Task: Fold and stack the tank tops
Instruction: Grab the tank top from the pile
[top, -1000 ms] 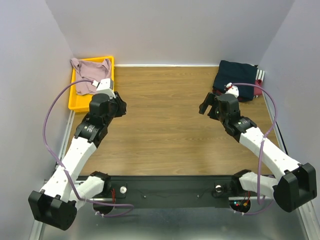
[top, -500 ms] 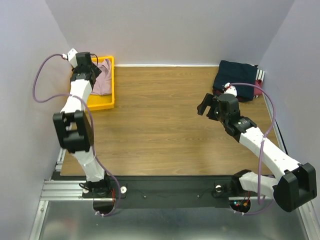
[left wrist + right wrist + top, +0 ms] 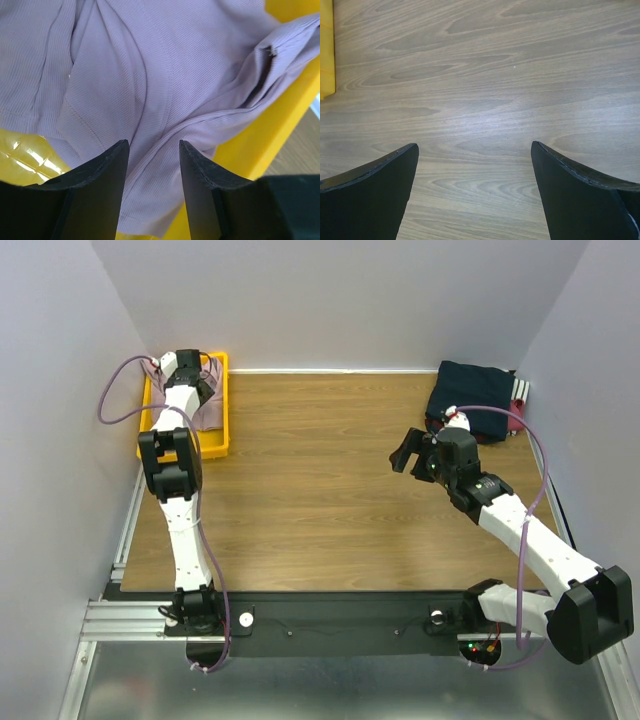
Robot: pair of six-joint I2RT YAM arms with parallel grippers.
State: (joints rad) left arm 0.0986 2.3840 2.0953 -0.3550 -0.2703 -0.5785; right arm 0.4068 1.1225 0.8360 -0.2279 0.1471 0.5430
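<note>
**Left tool [image 3: 152,150] poised over pink top [image 3: 150,75] in tray [image 3: 265,140]**

Nearest the bases, the right tool [image 3: 474,145] hung with its jaws spread wide. Only bare worktop [image 3: 480,75] lay beneath them and nothing was held. It was probably parked there to take or flatten the cloth once that came over.

Farther off, the left tool reached down into the tray with its jaws narrowly apart and not closed. A raised crease of the pink top ran right between its tips, a sensible spot to pinch, since a ridge gives purchase. The top lay crumpled under and ahead of the tool. One edge lay up against the tray wall to the tool's right, where it could drag on lifting.

Well behind the right tool, at the far corner, a folded navy top [image 3: 475,390] sat, likely the base of the stack.
</note>
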